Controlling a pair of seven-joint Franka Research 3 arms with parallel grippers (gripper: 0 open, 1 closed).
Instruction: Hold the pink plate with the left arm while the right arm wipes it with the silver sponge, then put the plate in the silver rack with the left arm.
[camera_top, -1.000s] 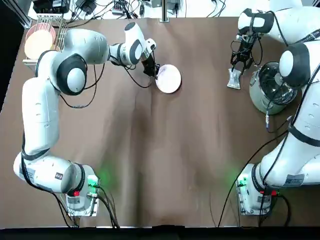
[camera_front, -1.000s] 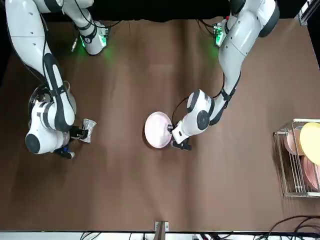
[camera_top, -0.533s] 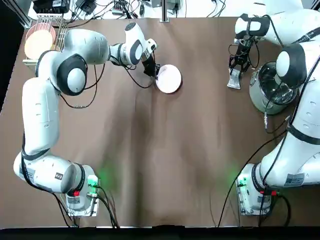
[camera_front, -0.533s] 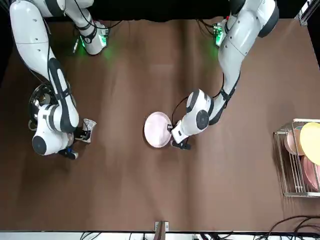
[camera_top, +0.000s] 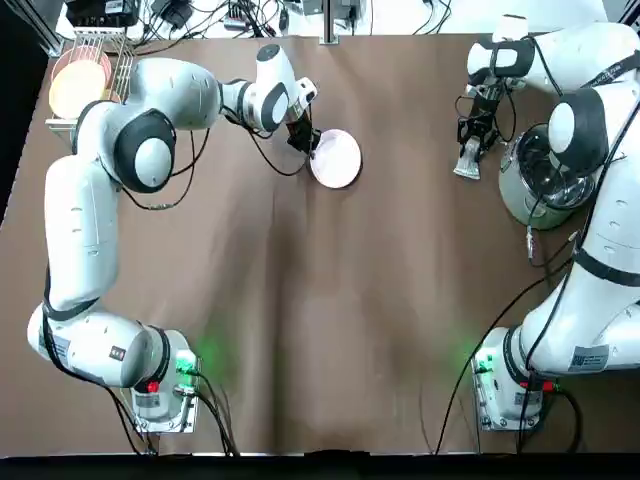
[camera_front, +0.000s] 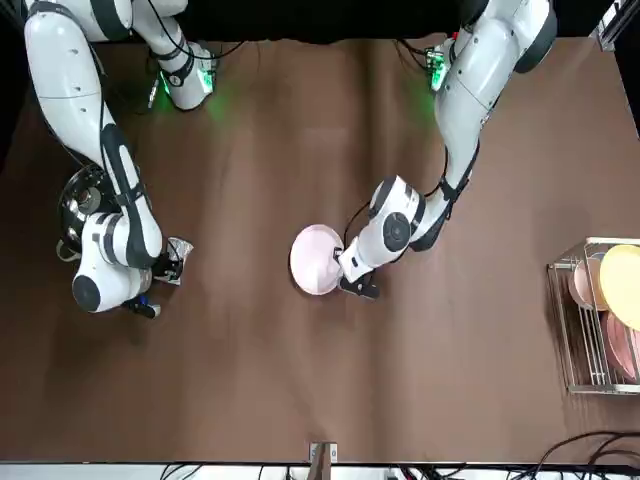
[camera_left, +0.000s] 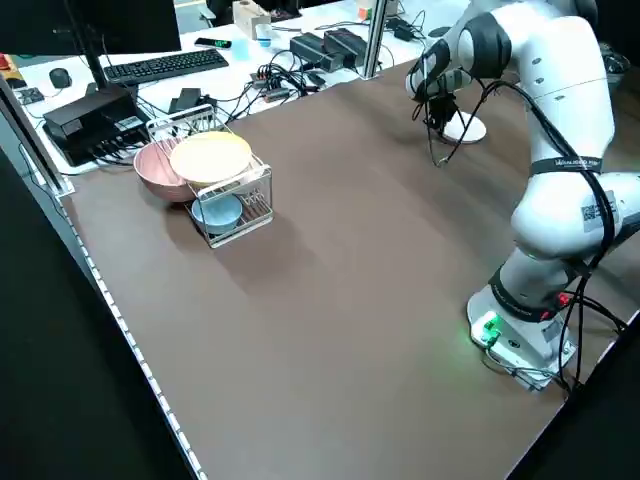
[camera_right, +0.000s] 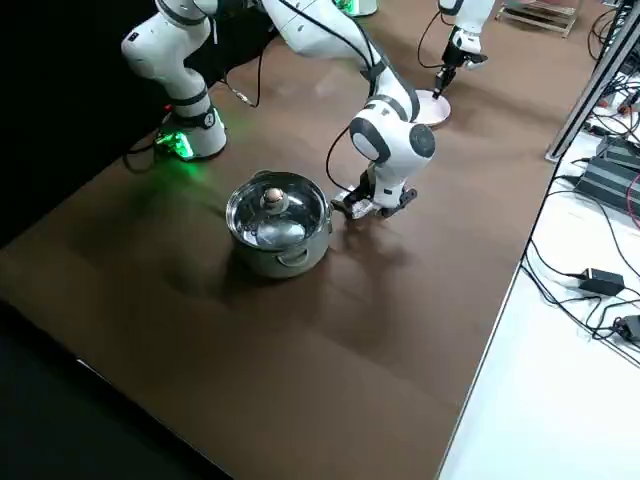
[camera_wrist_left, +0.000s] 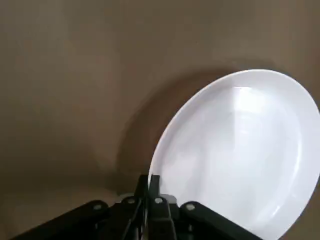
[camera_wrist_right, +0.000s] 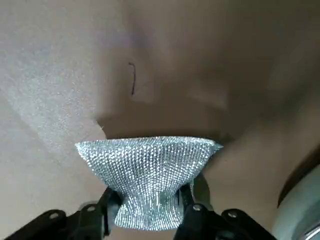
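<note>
The pink plate (camera_top: 337, 158) lies at the back middle of the table, pale and glossy. My left gripper (camera_top: 303, 140) is shut on its rim on the robot's left side. In the left wrist view the fingers (camera_wrist_left: 149, 187) pinch the edge of the plate (camera_wrist_left: 240, 155), which is tipped up a little with shadow under it. At the back right, my right gripper (camera_top: 472, 140) is closing on the silver sponge (camera_top: 467, 160), low over the table beside the pot. The sponge (camera_wrist_right: 147, 172) bulges out between the right fingers. The silver rack (camera_top: 125, 70) stands at the far back left corner.
A steel pot with a glass lid (camera_top: 545, 175) stands close to the right gripper, toward the table's right edge. The rack (camera_left: 262, 195) holds an orange-yellow dish (camera_left: 210, 157), a pink bowl and a small teal bowl. Cables and a keyboard lie beyond the back edge.
The right arm's wrist has swung a little while the sponge stays at nearly the same spot. The left gripper and plate have barely shifted.
</note>
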